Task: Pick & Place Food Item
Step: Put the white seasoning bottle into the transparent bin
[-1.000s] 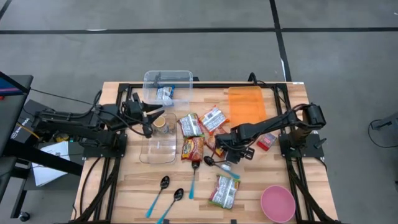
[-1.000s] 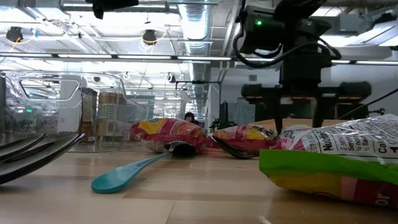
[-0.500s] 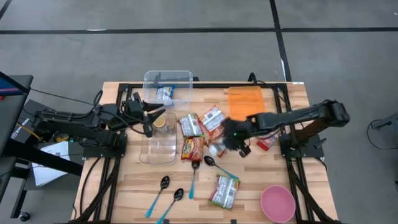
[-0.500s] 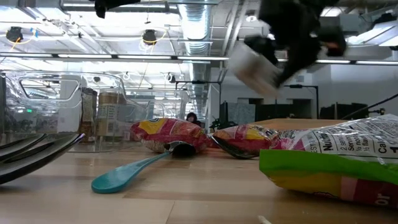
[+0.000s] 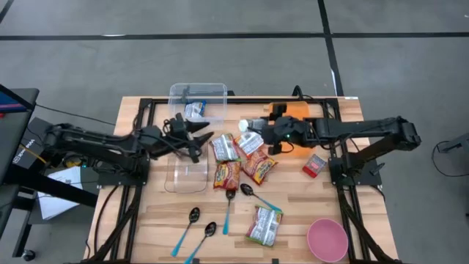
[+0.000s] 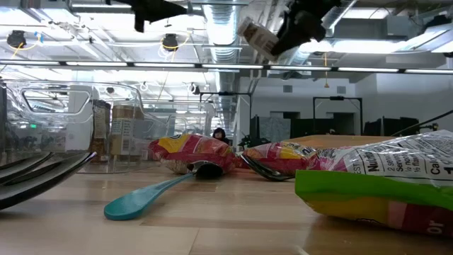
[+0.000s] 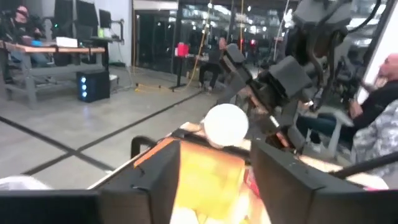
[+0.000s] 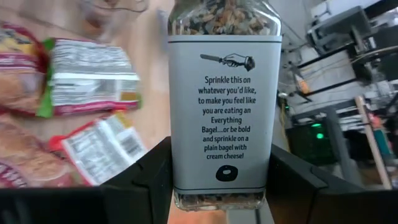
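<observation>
**Seasoning jar held aloft over the bench**

Nearest in the low view lies a green-edged snack bag [image 6: 396, 184], cut off at the picture's edge, then a teal spoon [image 6: 145, 196]. Above the middle of the bench [image 5: 146, 227], the right gripper [image 5: 272, 134] has its fingers [image 8: 298, 180] clamped on the seasoning jar [image 8: 224, 99]: clear-walled, seeds showing top and bottom, with a pale grey label printed in black and a white cap [image 7: 226, 124]. The cap points toward 9 o'clock. The left gripper [image 5: 196, 137], fingers [image 7: 155, 180] apart, faces it from 9 o'clock. The clear bin [image 5: 198, 99] sits at 11 o'clock; what it holds is hard to make out.
</observation>
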You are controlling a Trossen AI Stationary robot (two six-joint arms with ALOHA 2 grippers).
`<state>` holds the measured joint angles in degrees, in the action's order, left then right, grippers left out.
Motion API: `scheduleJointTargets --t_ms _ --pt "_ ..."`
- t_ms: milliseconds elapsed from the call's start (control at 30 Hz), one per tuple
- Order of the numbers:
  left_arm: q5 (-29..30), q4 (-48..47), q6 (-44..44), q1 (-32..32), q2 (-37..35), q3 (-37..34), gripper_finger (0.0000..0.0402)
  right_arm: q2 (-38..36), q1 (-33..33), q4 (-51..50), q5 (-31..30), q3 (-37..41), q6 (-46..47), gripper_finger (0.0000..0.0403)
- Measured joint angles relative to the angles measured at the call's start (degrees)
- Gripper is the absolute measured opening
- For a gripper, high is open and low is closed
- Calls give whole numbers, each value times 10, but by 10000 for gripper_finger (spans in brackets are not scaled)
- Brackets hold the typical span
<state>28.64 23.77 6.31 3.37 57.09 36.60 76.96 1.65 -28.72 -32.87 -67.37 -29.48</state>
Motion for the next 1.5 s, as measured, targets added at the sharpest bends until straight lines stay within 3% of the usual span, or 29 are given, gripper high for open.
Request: scheduleJointTargets --t_ms 133,267,500,1133,1500 --pt "0 63 2 -16 53 11 248 12 9 5 -9 -30 -25 187" --pt "-1 69 4 -38 99 51 287 22 18 19 -4 -48 -44 187" --pt "-52 68 4 -71 165 118 322 28 22 36 0 -48 -76 187" --pt "-65 99 79 -76 223 145 325 29 21 60 -3 -49 -102 187" --pt "-62 93 109 -83 223 145 291 29 21 61 -3 -49 -102 187"
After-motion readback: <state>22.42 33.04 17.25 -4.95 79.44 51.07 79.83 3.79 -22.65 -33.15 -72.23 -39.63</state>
